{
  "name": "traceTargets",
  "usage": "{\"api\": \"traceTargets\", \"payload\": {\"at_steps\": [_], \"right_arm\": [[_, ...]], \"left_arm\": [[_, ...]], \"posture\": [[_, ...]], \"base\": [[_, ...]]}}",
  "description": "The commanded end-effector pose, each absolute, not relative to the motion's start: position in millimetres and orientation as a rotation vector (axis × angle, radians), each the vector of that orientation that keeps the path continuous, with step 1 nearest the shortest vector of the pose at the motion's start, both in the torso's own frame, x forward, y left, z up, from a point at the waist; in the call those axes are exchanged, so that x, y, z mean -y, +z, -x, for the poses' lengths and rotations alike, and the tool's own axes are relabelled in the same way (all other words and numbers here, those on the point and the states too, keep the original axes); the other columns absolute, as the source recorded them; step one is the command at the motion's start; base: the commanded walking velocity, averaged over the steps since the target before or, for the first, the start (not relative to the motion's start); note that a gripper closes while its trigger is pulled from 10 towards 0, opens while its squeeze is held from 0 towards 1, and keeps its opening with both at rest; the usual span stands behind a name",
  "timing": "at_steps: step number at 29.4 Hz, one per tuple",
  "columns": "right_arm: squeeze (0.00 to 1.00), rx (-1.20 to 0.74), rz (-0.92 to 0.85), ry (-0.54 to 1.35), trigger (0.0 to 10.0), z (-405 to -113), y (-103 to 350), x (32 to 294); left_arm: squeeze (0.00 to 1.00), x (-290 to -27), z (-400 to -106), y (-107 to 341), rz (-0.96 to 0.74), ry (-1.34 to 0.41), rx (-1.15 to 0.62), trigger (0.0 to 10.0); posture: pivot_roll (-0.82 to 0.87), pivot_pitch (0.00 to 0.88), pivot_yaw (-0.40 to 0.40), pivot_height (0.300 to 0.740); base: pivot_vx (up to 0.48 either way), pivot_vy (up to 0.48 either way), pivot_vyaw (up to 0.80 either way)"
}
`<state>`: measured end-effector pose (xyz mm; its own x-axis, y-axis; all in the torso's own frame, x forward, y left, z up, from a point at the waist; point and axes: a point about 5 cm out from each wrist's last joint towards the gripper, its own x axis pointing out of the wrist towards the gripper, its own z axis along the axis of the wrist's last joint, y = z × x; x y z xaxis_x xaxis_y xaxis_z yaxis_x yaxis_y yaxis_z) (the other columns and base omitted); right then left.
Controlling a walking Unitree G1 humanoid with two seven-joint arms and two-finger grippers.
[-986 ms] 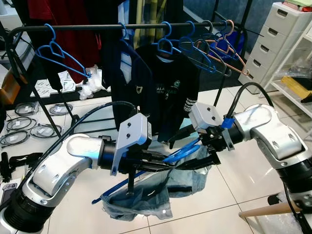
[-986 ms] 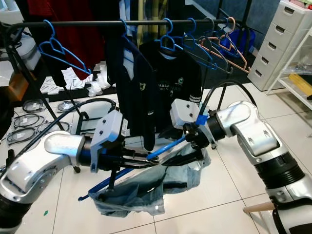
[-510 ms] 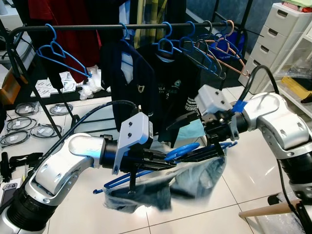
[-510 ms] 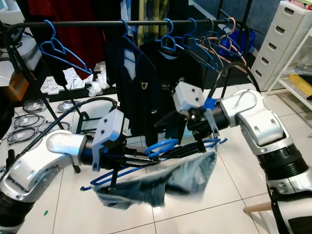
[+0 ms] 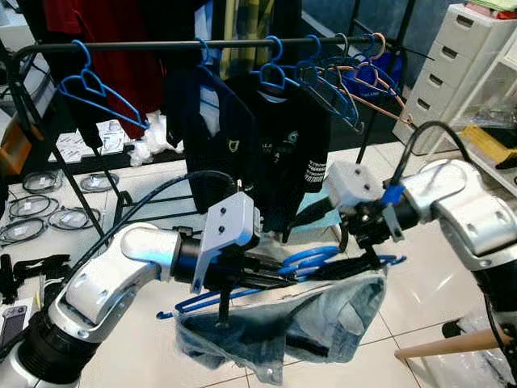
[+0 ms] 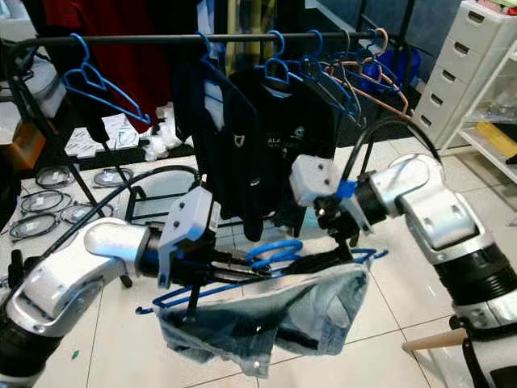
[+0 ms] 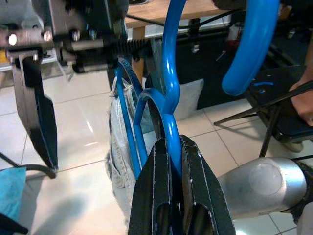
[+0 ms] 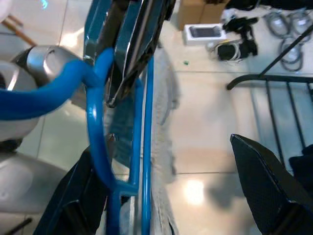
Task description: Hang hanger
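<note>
— Tiled floor (image 5: 420, 283), clothes rail (image 5: 161, 46) ahead. Where's the hanger?

— Blue hanger (image 5: 303, 260) sits low between my arms, denim garment (image 5: 283, 323) draped over it. Left gripper (image 7: 171, 156) is clamped on its neck; right gripper (image 8: 171, 166) is spread wide beside the bar.

— Handling?

— Stiff, smooth, light plastic, I'd say; the limp denim adds sagging weight. I'd keep hold at the neck, hook free.

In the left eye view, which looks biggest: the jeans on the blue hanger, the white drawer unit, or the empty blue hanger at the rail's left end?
1. Jeans, though nearest the camera.
2. White drawer unit.
3. Empty blue hanger.
</note>
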<state>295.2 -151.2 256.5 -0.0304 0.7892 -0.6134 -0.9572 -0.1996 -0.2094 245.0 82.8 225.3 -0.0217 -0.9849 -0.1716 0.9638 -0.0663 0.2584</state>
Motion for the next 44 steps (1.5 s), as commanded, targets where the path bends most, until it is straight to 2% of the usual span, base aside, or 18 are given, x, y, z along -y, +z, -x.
{"api": "traceTargets", "payload": {"at_steps": [1,7,12,14,27,44], "right_arm": [[0.00,-0.291,0.778,1.646,10.0,-293.4,259.8,146.2],[0.00,-0.263,0.821,1.739,10.0,-291.9,261.4,126.6],[0.00,-0.292,0.832,1.768,10.0,-288.3,254.6,124.3],[0.00,-0.307,0.837,1.773,0.0,-286.9,250.6,123.6],[0.00,-0.388,0.882,1.758,0.0,-285.3,241.4,130.1],[0.00,-0.358,0.874,1.687,0.0,-289.1,239.0,132.1]], "left_arm": [[0.00,-79.3,-242.2,228.9,-0.354,-1.625,0.114,0.0],[0.00,-75.8,-239.5,227.4,-0.347,-1.641,0.118,0.0],[0.00,-74.8,-239.3,228.2,-0.340,-1.641,0.124,0.0],[0.00,-74.6,-239.4,228.4,-0.340,-1.639,0.125,0.0],[0.00,-76.5,-241.9,229.7,-0.344,-1.628,0.128,0.0],[0.00,-77.7,-243.5,228.9,-0.357,-1.616,0.123,0.0]], "posture": [[-0.08,0.097,0.021,0.740],[-0.08,0.089,0.014,0.740],[-0.08,0.088,0.011,0.740],[-0.08,0.086,0.013,0.740],[-0.09,0.091,0.018,0.740],[-0.08,0.092,0.021,0.740]], "base": [[0.000,0.000,0.00],[0.000,0.000,0.00],[0.000,0.000,0.00],[0.000,0.000,0.00],[0.000,0.000,0.00],[0.000,0.000,0.00]]}}
